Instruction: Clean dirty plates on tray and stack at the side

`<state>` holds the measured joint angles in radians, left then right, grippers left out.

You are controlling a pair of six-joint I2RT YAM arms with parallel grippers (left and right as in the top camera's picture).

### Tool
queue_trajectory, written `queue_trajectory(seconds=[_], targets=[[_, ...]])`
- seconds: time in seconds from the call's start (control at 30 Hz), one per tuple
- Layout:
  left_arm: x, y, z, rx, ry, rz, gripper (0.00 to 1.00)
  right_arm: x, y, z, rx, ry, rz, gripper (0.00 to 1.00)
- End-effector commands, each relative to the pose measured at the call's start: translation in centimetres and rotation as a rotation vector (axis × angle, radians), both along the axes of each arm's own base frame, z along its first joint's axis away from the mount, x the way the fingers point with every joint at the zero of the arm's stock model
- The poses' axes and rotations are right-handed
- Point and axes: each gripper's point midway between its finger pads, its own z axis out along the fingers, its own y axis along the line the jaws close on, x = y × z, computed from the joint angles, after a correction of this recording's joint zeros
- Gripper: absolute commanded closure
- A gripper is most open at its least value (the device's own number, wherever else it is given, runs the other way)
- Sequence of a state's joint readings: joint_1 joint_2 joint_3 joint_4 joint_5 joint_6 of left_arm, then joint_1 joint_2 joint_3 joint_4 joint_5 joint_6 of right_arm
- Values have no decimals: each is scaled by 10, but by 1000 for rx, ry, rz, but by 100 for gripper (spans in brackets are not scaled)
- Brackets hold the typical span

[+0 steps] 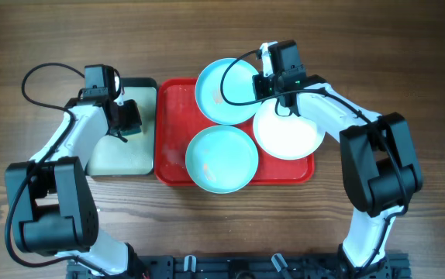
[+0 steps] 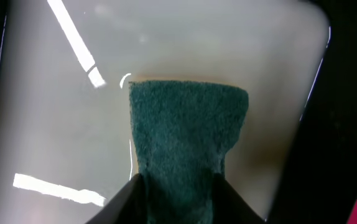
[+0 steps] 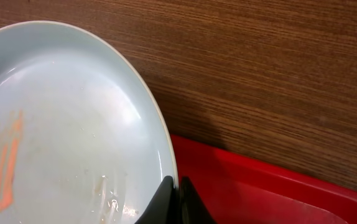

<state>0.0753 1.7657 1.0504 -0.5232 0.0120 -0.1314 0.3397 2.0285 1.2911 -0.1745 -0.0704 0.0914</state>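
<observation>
A wooden table seen from above holds two trays side by side, with a robot arm reaching in from each side.

The red tray sits in the middle and carries all three plates. The far turquoise plate overhangs the tray's far edge, and faint orange smears show on its inside. The near turquoise plate lies at the tray's front edge, with a few small specks inside. The white plate lies at the tray's right end, hanging a little past the rim, its edge meeting that of the far turquoise plate.

Just left of the red tray sits a smaller black-rimmed tray with a pale inside. A green scouring pad hangs over it.

The left gripper is clamped on the near end of the pad, a finger at each side.

The right gripper is pinched tight on the right rim of the far turquoise plate, above the red tray's far edge.
</observation>
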Motion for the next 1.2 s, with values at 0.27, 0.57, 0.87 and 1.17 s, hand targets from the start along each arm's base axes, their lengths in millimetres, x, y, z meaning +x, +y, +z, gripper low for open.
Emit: queue_trajectory(seconds=[0.27, 0.57, 0.87, 1.17], targets=[[-8, 4, -29, 6, 73, -2, 85, 5, 6, 20, 18, -43, 18, 96], [-1, 5, 27, 17, -46, 0, 96, 5, 6, 20, 18, -43, 19, 96], [-31, 3, 169, 49, -379, 4, 96, 5, 6, 20, 18, -44, 18, 96], [-51, 1, 217, 68, -522, -8, 96, 5, 6, 20, 16, -44, 20, 96]])
